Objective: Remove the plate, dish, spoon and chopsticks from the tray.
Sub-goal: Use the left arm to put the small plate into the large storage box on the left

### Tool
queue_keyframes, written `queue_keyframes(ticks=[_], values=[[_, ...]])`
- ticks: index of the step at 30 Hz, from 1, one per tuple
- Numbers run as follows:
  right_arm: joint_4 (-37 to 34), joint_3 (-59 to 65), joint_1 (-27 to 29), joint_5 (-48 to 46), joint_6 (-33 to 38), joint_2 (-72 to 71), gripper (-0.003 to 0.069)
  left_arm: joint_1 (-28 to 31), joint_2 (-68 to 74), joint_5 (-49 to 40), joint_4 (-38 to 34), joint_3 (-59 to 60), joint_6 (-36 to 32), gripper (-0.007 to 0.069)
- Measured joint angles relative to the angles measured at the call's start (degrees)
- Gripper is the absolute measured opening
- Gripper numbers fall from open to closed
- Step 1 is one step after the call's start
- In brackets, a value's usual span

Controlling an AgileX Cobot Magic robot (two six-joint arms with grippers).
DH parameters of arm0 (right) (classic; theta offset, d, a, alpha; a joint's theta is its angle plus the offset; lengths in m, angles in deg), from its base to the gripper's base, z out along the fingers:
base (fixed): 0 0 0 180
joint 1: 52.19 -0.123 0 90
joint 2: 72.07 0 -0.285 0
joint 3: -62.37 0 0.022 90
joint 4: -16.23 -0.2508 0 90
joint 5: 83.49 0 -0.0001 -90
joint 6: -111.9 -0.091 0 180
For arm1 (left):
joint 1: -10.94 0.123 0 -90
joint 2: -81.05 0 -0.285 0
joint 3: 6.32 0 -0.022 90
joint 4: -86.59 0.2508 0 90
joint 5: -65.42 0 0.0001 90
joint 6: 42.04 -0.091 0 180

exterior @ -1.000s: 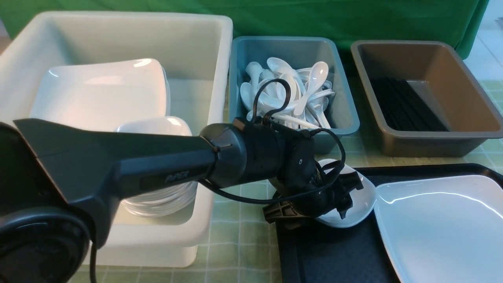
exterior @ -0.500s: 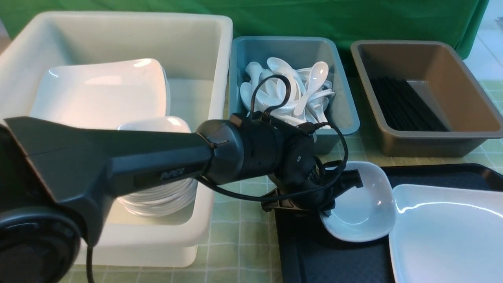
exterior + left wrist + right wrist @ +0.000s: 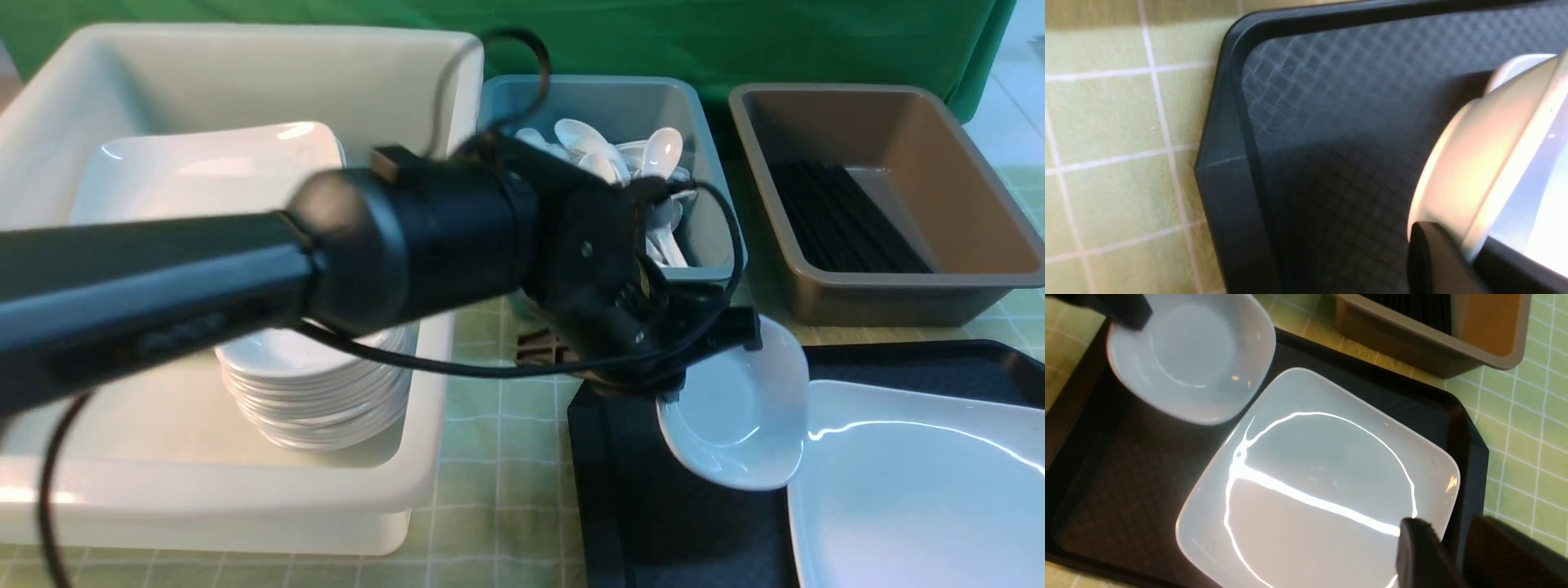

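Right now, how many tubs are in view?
3: white tub left of the tray, blue tub beyond its left end, brown tub farther right. The left arm covers parts; no fourth shows.

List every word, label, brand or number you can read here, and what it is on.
None readable in any view.
Marking on the left arm: too blurred to read.
No print visible on the dish, plate, tray, white tub, blue tub or brown tub.
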Motion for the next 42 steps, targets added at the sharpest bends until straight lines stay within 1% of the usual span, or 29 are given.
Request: queue_keyframes(ticks=[4,7,8,9,12,14,16,18,19,20,23,25,27,34,40,42], values=[[0.00,0.00,0.00,0.00,0.00,0.00,0.0173,0.78,-5.08,-1.51,-0.51,0.02,-1.87,0.0009],[0.00,0.00,0.00,0.00,0.00,0.00,0.0176,3.72,-9.94,-4.08,-1.46,0.02,-4.51,0.0009],[0.00,0.00,0.00,0.00,0.00,0.00,0.0177,6.46,-12.99,-6.32,-1.70,0.02,-6.25,0.0009],[0.00,0.00,0.00,0.00,0.00,0.00,0.0177,6.93,-13.44,-6.67,-1.70,0.02,-6.48,0.0009],[0.00,0.00,0.00,0.00,0.00,0.00,0.0176,16.15,-20.19,-12.63,-1.72,0.02,-10.10,0.0009],[0.00,0.00,0.00,0.00,0.00,0.00,0.0176,23.31,-23.21,-17.97,-2.84,0.02,-14.88,0.0009],[0.00,0.00,0.00,0.00,0.00,0.00,0.0176,30.21,-24.58,-22.99,-5.07,0.02,-19.79,0.0009],[0.00,0.00,0.00,0.00,0.00,0.00,0.0176,37.94,-24.67,-27.77,-9.75,0.02,-24.79,0.0009],[0.00,0.00,0.00,0.02,0.00,0.00,0.0176,39.75,-24.45,-28.86,-11.16,0.07,-26.57,0.0009],[0.00,0.00,0.00,0.02,0.00,0.00,0.0176,42.94,-23.85,-29.31,-14.06,0.07,-29.10,0.0009],[0.00,0.00,0.00,0.07,-0.02,0.00,0.0176,48.11,-21.78,-28.47,-19.39,0.07,-33.79,0.0009],[0.00,0.00,0.00,0.26,-0.02,0.00,0.0176,50.04,-20.09,-28.18,-21.75,0.07,-35.88,0.0009],[0.00,0.00,0.00,0.25,-0.09,0.00,0.0176,50.96,-17.65,-28.41,-22.28,0.07,-37.09,0.0009],[0.00,0.00,0.00,0.32,-0.50,0.00,0.0176,51.02,-10.67,-30.06,-22.98,0.07,-37.09,0.0009],[0.00,0.00,0.00,0.39,-0.73,0.00,0.0178,51.02,-8.64,-30.07,-20.77,0.07,-36.30,0.0022],[0.00,0.00,0.00,0.39,-0.79,0.00,0.0183,51.02,-8.64,-29.14,-19.08,0.07,-34.67,0.0055]])
